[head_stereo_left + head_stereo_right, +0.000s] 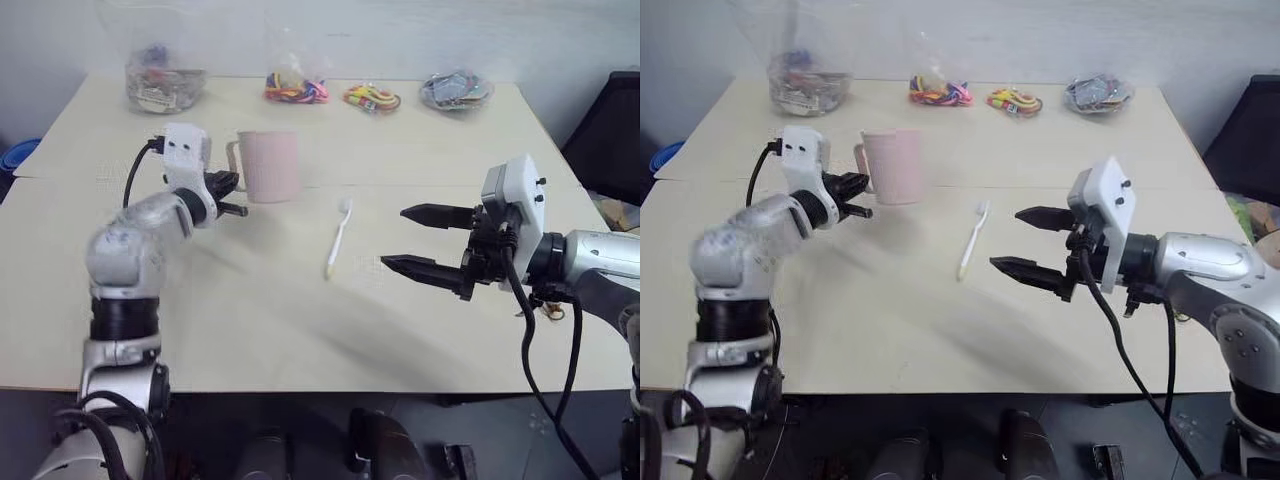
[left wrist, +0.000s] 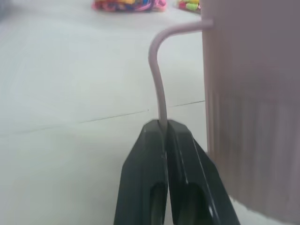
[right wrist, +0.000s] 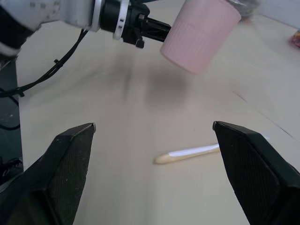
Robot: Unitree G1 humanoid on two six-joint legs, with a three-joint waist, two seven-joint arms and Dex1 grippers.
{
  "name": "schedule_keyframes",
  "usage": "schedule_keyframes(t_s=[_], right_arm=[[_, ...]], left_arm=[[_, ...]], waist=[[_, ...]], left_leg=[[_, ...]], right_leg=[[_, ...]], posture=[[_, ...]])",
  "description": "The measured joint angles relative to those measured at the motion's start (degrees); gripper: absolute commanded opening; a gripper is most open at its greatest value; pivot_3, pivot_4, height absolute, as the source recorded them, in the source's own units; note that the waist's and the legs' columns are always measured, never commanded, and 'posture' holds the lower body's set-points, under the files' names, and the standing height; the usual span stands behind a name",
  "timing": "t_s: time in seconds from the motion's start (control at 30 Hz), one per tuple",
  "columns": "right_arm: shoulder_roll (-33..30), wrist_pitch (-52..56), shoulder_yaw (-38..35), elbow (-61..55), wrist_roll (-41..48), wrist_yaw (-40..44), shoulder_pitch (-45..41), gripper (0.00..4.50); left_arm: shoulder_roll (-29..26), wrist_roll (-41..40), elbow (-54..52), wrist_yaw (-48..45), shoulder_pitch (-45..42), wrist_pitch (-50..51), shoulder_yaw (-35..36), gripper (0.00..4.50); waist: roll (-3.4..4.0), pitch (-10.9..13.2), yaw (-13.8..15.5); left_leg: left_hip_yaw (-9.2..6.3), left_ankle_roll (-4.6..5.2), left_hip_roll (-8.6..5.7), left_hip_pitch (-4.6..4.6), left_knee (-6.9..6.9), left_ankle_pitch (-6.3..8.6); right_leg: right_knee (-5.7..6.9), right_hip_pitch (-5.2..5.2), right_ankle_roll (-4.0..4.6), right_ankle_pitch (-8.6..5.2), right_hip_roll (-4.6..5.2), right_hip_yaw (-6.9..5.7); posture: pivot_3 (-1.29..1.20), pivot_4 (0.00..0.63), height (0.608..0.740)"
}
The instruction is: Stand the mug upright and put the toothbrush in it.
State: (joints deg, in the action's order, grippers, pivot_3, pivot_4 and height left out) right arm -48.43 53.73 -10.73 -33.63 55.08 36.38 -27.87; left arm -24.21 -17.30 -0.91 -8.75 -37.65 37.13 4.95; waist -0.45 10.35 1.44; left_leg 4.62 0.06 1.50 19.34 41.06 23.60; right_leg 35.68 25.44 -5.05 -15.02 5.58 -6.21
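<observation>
The pale pink mug [image 1: 270, 165] is tilted, open end leaning away from me, and seems to hang just above the table, with its shadow beneath it in the right wrist view. My left gripper [image 1: 232, 195] is shut on the lower part of its thin handle [image 2: 159, 84], fingers [image 2: 187, 178] pressed together around it. The white toothbrush [image 1: 338, 240] lies flat on the table [image 1: 250, 320], to the right of the mug and nearer me. My right gripper [image 1: 415, 240] hovers open and empty to the right of the toothbrush, pointing left toward it.
Along the table's far edge lie a clear bag of small items [image 1: 165, 80] and three bundles of coloured bits [image 1: 296, 90] [image 1: 372, 98] [image 1: 456, 90]. A black chair [image 1: 615, 130] stands off the right side.
</observation>
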Motion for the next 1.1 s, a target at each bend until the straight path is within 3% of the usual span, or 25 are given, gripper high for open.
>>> schedule_keyframes(t_s=[0.13, 0.27, 0.5, 0.63, 0.77, 0.87, 0.93, 1.1], right_arm=[[0.6, 0.0, 1.1, 0.6, 0.1, 0.0, -0.2, 4.18], [0.6, 0.2, 1.1, 1.2, 0.9, 0.2, -1.7, 4.18], [0.5, 0.3, 1.3, 2.4, 1.3, 0.5, -2.3, 4.18], [0.6, 0.2, 3.4, 4.3, -0.2, 0.7, -3.2, 4.18], [2.6, 0.1, 8.0, 8.9, -3.9, 0.8, -5.7, 4.18], [6.5, 0.2, 11.7, 14.4, -8.4, -1.2, -9.3, 4.18], [9.8, 0.7, 14.3, 19.5, -11.9, -3.7, -12.0, 4.18], [24.3, 3.4, 16.9, 38.3, -19.2, -12.6, -20.5, 4.18]], left_arm=[[2.9, 7.8, 3.3, 1.3, 7.6, -16.6, -3.7, 0.02], [3.9, 12.5, 8.0, 2.9, 11.7, -24.6, -4.3, 0.02], [3.9, 13.2, 7.6, 2.1, 16.6, -27.7, -2.4, 1.94], [3.3, 13.1, 1.2, 0.0, 21.6, -26.6, -1.6, 3.2], [2.1, 10.3, -8.8, -1.2, 24.4, -18.4, 2.0, 4.43], [-0.2, 3.6, -16.3, -4.0, 25.9, -7.5, 6.2, 4.43], [-3.7, -4.2, -21.3, -8.0, 26.5, 1.6, 9.7, 4.43], [-31.2, -22.9, -28.4, -32.6, 29.6, 16.6, 19.8, 4.43]], waist=[[0.0, 0.0, 0.1], [0.0, 0.0, 0.0], [0.0, 0.0, 0.0], [0.0, 0.0, -0.1], [0.01, 0.0, -0.1], [0.01, 0.0, -0.3], [0.01, 0.0, -0.6], [0.04, 0.0, -2.3]], left_leg=[[0.0, 0.02, 0.0, 0.01, 0.0, 0.01], [-0.01, 0.05, 0.04, 0.0, 0.0, 0.02], [-0.03, 0.1, 0.17, 0.01, -0.01, 0.03], [-0.05, 0.1, 0.24, 0.01, 0.01, 0.03], [-0.27, 0.12, 0.28, -0.02, -0.02, 0.03], [-0.46, 0.11, 0.28, -0.02, -0.01, 0.02], [-0.51, 0.11, 0.31, -0.02, -0.02, 0.02], [-0.6, 0.03, 0.3, 0.07, -0.08, 0.0]], right_leg=[[-0.03, 0.0, -0.01, 0.03, 0.0, -0.01], [-0.03, 0.0, -0.01, 0.03, -0.01, -0.04], [-0.03, 0.0, -0.01, 0.03, 0.05, -0.05], [-0.01, 0.0, -0.01, 0.03, 0.09, -0.05], [0.0, 0.0, -0.01, 0.03, 0.1, 0.01], [0.0, 0.01, 0.0, 0.03, 0.11, 0.03], [0.04, 0.02, 0.01, 0.02, 0.1, 0.03], [0.13, 0.15, 0.29, -0.14, 0.0, -0.15]], posture=[[0.0, 0.15, 0.74], [0.0, 0.15, 0.74], [0.0, 0.15, 0.74], [0.0, 0.15, 0.74], [0.0, 0.15, 0.74], [0.0, 0.15, 0.74], [0.0, 0.15, 0.74], [0.0, 0.15, 0.74]])
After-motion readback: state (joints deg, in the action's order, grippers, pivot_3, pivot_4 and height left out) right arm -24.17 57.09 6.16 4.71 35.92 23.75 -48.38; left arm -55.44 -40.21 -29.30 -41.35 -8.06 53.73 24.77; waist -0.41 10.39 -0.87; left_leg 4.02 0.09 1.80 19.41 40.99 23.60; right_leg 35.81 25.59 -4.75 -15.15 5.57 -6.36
